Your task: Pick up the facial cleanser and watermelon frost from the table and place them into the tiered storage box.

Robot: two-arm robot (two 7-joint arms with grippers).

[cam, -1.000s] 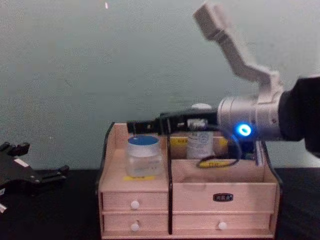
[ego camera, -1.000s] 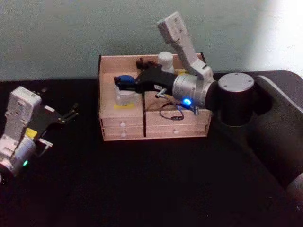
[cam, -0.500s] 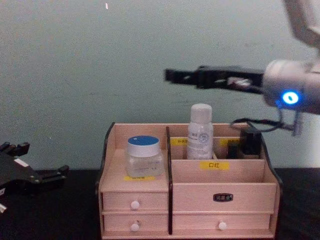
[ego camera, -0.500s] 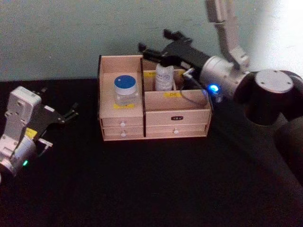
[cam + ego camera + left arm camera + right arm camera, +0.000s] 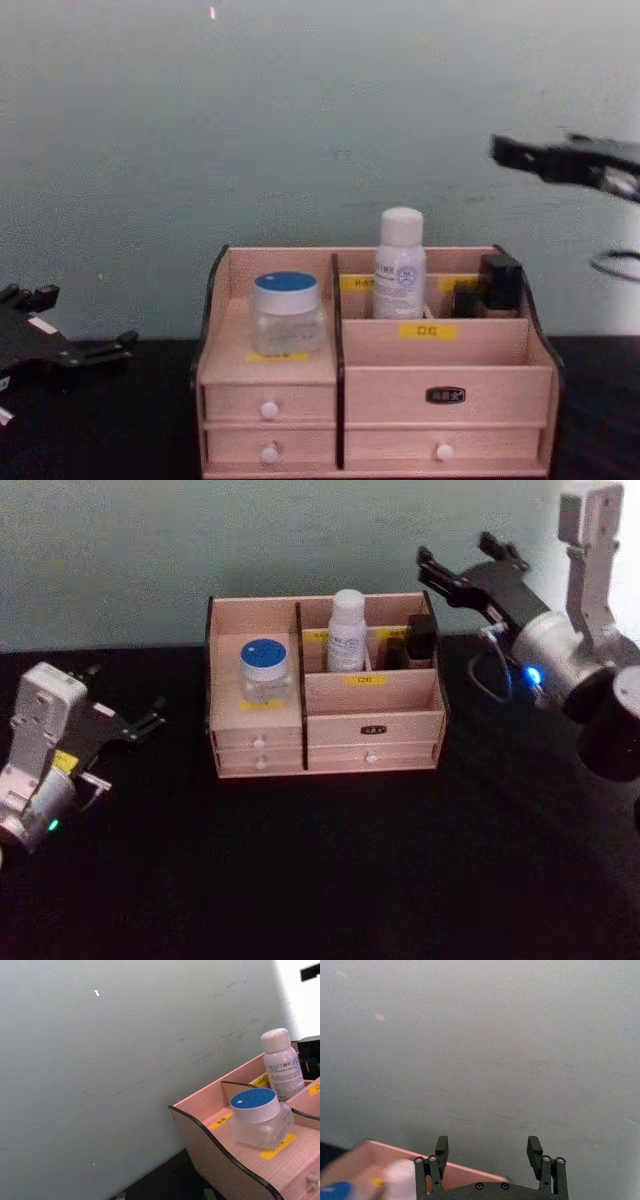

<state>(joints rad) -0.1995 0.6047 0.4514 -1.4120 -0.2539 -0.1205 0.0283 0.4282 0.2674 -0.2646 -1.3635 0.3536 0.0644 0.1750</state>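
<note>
The tiered storage box (image 5: 400,715) (image 5: 490,385) (image 5: 220,1155) stands at the back of the black table. A clear jar with a blue lid (image 5: 265,670) (image 5: 287,312) (image 5: 257,1115) sits in its left compartment. A white bottle (image 5: 347,630) (image 5: 400,265) (image 5: 281,1062) stands upright in the rear middle compartment. I cannot tell which of the two is the facial cleanser and which the watermelon frost. My right gripper (image 5: 455,552) (image 5: 488,1144) hovers open and empty above and to the right of the box. My left gripper (image 5: 125,692) (image 5: 80,320) rests open at the far left.
A black item (image 5: 420,640) (image 5: 500,280) stands in the box's rear right compartment. A pale green wall rises right behind the box. Dark tabletop spreads in front of the box and to both sides.
My right gripper has lifted from over the jar in the box and drawn back to the right, empty. The jar, the bottle and the left arm have not moved.
</note>
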